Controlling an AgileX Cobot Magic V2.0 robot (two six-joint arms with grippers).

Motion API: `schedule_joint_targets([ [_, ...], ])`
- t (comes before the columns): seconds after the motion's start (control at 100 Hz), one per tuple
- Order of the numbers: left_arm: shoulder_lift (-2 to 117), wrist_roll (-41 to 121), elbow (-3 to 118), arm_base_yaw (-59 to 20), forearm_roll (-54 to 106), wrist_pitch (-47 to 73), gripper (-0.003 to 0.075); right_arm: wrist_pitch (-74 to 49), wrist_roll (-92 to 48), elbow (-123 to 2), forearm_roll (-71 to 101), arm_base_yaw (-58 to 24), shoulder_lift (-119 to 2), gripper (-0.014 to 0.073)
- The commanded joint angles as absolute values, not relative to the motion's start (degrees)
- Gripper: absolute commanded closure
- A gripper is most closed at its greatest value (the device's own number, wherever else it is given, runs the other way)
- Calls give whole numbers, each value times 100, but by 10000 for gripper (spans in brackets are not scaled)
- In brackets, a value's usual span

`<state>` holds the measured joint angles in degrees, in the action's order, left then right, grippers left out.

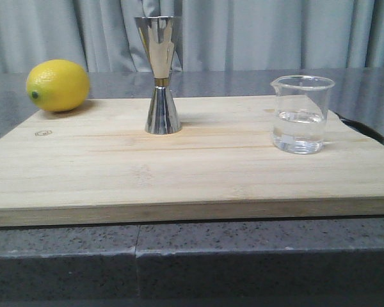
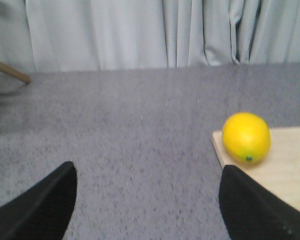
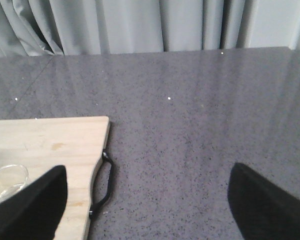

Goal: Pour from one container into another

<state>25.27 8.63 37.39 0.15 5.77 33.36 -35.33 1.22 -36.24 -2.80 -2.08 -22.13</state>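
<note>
A small clear glass beaker [image 1: 301, 114], partly filled with clear liquid, stands on the right of the wooden board [image 1: 192, 173]. Its rim [image 3: 7, 176] shows beside one finger in the right wrist view. The steel hourglass jigger [image 1: 160, 73] stands upright at the board's middle back. Neither gripper appears in the front view. My left gripper [image 2: 147, 200] is open over bare grey counter, left of the board. My right gripper [image 3: 147, 200] is open over the counter just right of the board's handle, holding nothing.
A yellow lemon [image 1: 57, 85] lies on the board's far left corner, also the lemon [image 2: 246, 138] in the left wrist view. A black handle [image 3: 104, 186] sits on the board's right edge. Grey curtains hang behind the dark speckled counter [image 1: 192, 256].
</note>
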Motion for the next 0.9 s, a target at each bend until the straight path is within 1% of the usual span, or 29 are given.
schedule_joint_targets([
  [0.0, 3072, 1301, 4323, 28, 981, 3760, 185, -3460, 52, -3962, -363, -180, -2525, -39],
  [0.05, 3312, 1821, 4467, 28, 1442, 4025, 185, -3529, 52, -3989, -363, -180, -2627, -41],
  [0.14, 3723, 2905, 4547, 28, 2663, 4158, 185, -3540, 52, -3994, -363, -180, -2745, -41],
  [0.27, 4306, 5004, 4547, 28, 4598, 4480, 185, -3529, 52, -3994, -363, -180, -2768, -41],
  [0.41, 4988, 7048, 4524, 28, 6287, 5082, 185, -3460, 52, -3994, -363, -180, -2768, -41],
  [0.5, 5449, 8188, 4436, 28, 7061, 5417, 185, -3432, 52, -3994, -363, -180, -2768, -41],
  [0.66, 6251, 9474, 4245, -24, 8188, 5808, 185, -3366, 52, -3994, -363, -180, -2768, -41],
  [0.89, 7402, 10977, 4245, -633, 9223, 6172, 185, -3366, 52, -3994, -363, -180, -2768, -41],
])
